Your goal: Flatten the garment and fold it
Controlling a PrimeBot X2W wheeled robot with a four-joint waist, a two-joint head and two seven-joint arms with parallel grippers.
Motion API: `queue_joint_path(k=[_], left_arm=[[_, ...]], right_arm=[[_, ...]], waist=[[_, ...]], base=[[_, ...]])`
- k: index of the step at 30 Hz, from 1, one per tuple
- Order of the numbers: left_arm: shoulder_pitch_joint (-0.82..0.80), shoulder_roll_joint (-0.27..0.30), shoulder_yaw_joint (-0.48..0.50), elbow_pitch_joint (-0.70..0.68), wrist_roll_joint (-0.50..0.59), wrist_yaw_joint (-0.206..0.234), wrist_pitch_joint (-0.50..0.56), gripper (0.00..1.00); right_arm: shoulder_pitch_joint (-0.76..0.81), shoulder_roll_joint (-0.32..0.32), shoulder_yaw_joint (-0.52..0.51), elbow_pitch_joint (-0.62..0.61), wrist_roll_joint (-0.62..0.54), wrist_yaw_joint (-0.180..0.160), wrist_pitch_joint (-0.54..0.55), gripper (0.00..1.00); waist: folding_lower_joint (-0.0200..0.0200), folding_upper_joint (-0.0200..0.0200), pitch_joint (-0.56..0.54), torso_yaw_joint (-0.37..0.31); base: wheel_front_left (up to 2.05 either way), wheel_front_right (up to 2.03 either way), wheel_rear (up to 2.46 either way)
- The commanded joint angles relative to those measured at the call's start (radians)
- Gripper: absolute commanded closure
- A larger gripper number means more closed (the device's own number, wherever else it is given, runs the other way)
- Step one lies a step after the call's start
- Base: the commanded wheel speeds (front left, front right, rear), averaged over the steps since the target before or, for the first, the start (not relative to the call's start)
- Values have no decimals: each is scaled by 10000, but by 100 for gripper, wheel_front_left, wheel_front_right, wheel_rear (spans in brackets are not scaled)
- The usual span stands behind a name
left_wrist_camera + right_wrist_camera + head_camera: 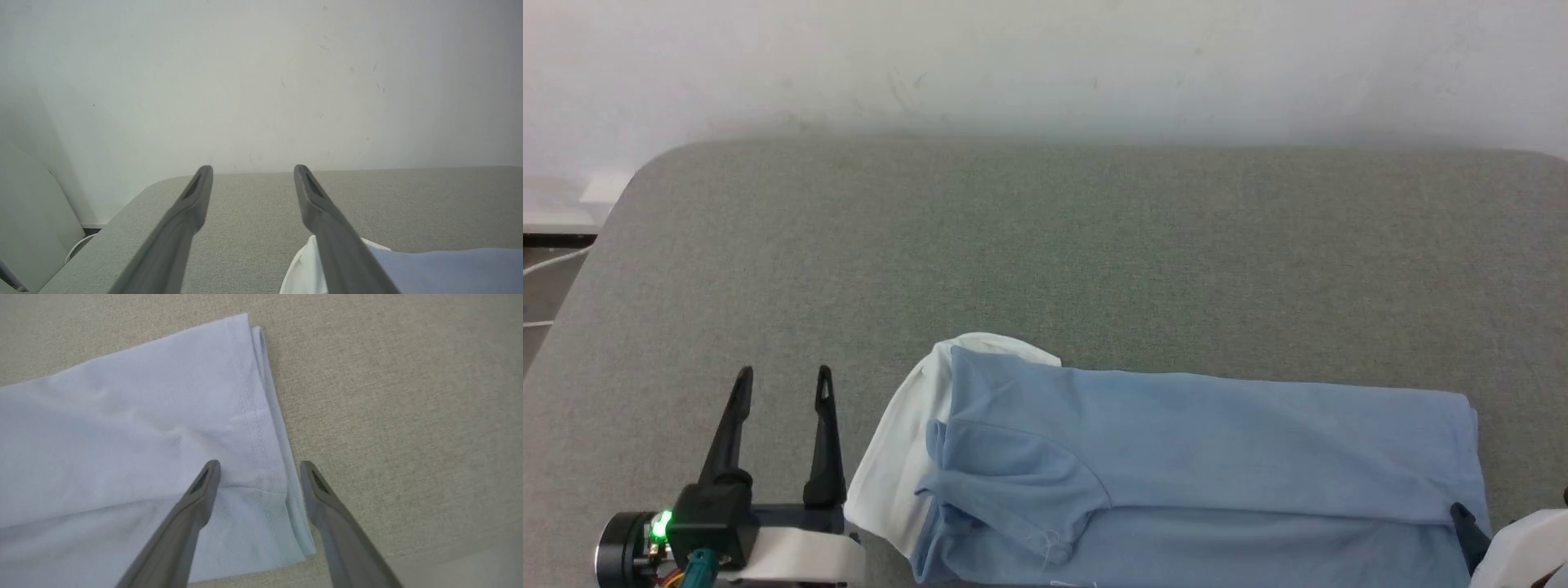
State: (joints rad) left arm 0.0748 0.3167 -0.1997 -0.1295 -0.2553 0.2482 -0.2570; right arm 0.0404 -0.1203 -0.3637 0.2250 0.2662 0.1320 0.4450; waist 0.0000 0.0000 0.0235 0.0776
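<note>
I see the shirt [1217, 457] folded long on the pad [1045, 245]; left gripper [784, 374] beside the collar [890, 457], right gripper [260, 464] over the hem [255, 416], both released.

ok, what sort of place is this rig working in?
Probably an indoor lab or test room set up for folding. A grey fabric-covered table stands against a bare white wall, a loose white cable lies beside it, and the garment lies on it.
</note>
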Motion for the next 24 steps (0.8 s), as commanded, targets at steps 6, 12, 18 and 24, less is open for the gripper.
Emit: queue_joint_path(k=[6, 12, 18, 24], left_arm=[[85, -732, 490, -121, 921, -582, -46, 0], [-136, -1170, 890, -71, 1262, -1109, -47, 0], [-334, -1506, 1225, -9, 1514, -1511, -47, 0], [-269, -1779, 1469, 240, 1670, -1814, -47, 0]], right_arm=[[-546, 249, -485, 1003, -434, -13, -137, 0], [-860, 205, -574, 1889, -667, -13, -453, 0], [-967, 259, 298, 2529, -274, -13, -498, 100], [-946, -90, 648, 2478, 106, -13, -948, 100]], waist=[[0, 0, 506, 236], [0, 0, 975, 414], [0, 0, 1237, 491], [0, 0, 912, 444]], base=[[0, 0, 0], [0, 0, 0], [0, 0, 0], [0, 0, 0]])
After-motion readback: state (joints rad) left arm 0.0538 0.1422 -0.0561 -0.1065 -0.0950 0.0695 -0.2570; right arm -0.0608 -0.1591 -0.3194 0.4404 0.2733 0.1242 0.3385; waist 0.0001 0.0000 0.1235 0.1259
